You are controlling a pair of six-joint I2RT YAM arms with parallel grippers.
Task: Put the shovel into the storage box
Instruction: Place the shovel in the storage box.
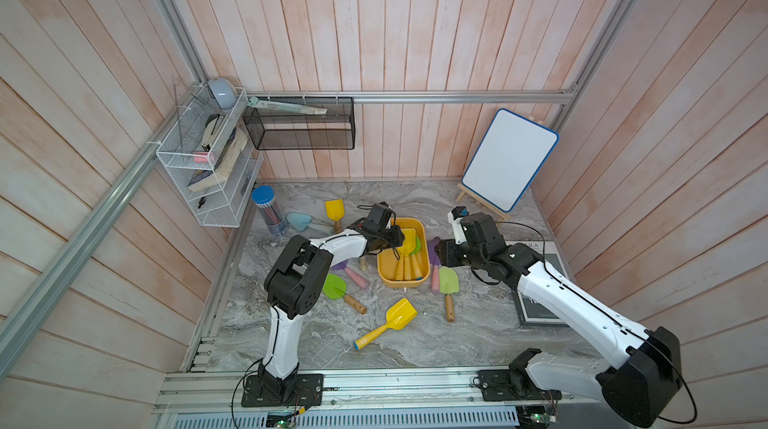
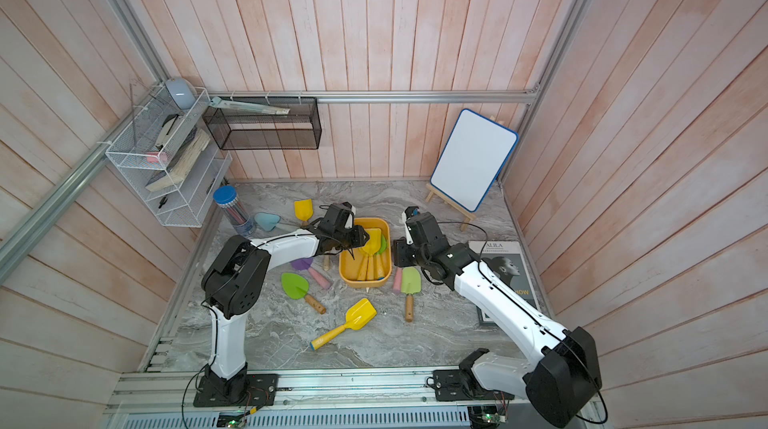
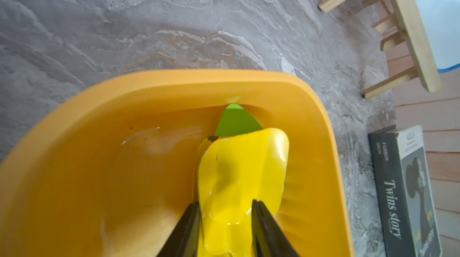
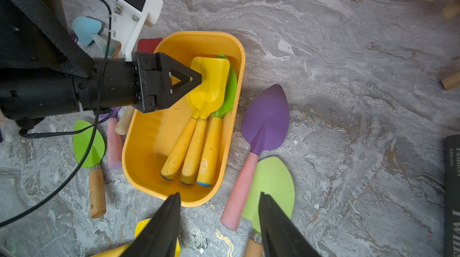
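The yellow-orange storage box (image 1: 415,223) (image 2: 376,221) (image 3: 199,79) (image 4: 206,35) stands mid-table. Inside it lie several shovels with yellow handles, and a yellow-bladed shovel (image 1: 408,240) (image 3: 239,168) (image 4: 211,81) lies on top over a green blade (image 3: 236,121). My left gripper (image 3: 225,202) (image 4: 199,79) reaches into the box, open, its fingers either side of that yellow blade. Beside the box's right side my right gripper (image 4: 219,193) (image 2: 397,256) hovers open and holds nothing. Under it lie a purple shovel (image 4: 266,119) and a light-green one (image 4: 271,186).
Loose shovels lie around the box: yellow (image 1: 399,314), green (image 1: 334,286), light blue (image 1: 299,220), another yellow (image 1: 334,210). A pencil jar (image 1: 266,206) stands back left, a whiteboard easel (image 1: 509,159) back right, and a book (image 1: 540,281) lies on the right.
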